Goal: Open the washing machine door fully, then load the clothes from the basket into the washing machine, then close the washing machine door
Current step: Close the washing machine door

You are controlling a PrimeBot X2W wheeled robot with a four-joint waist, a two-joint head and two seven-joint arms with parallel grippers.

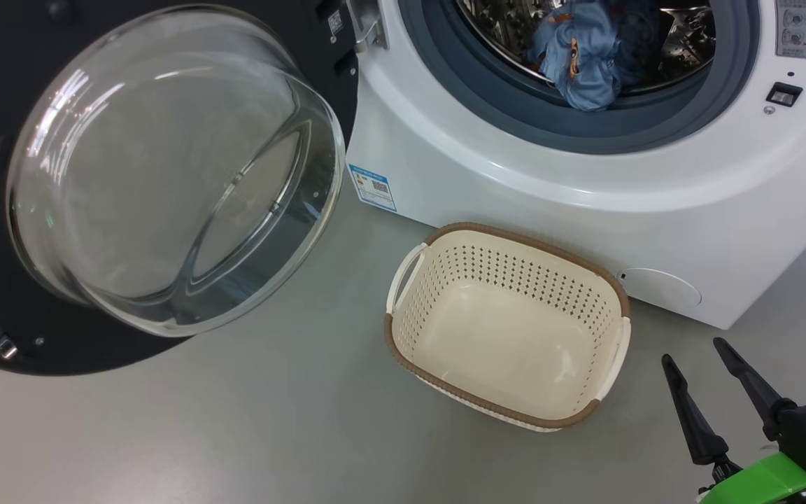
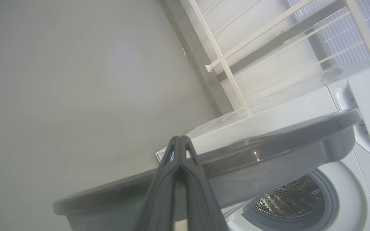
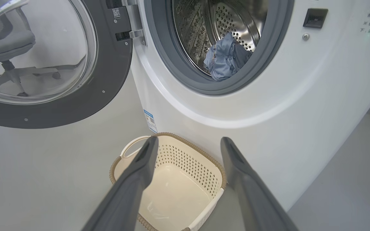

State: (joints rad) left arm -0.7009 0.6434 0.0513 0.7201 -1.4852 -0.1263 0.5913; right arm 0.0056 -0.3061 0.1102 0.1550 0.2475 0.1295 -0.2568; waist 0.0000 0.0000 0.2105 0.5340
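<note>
The washing machine door (image 1: 172, 168) hangs swung open at the left, its glass bowl facing me. In the steel drum of the washing machine (image 1: 550, 189) lie the light-blue clothes (image 1: 585, 56), close to the grey gasket. On the floor in front stands the basket (image 1: 508, 276) with nothing in it. My right gripper (image 1: 693, 352) is open to the right of the basket and holds nothing. Its wrist view looks between the fingers (image 3: 140, 166) at the basket (image 3: 185, 160), the clothes (image 3: 225, 56) and the door (image 3: 108, 80). My left gripper (image 2: 179, 138) is shut, its tips by the door's edge (image 2: 268, 141).
A blue label sticker (image 1: 373, 187) marks the washer's lower left corner, and a round cover (image 1: 658, 285) sits low on its front. An office chair (image 3: 5, 41) shows through the door glass. A white railing (image 2: 236, 48) stands behind the washer. Grey floor lies around the basket.
</note>
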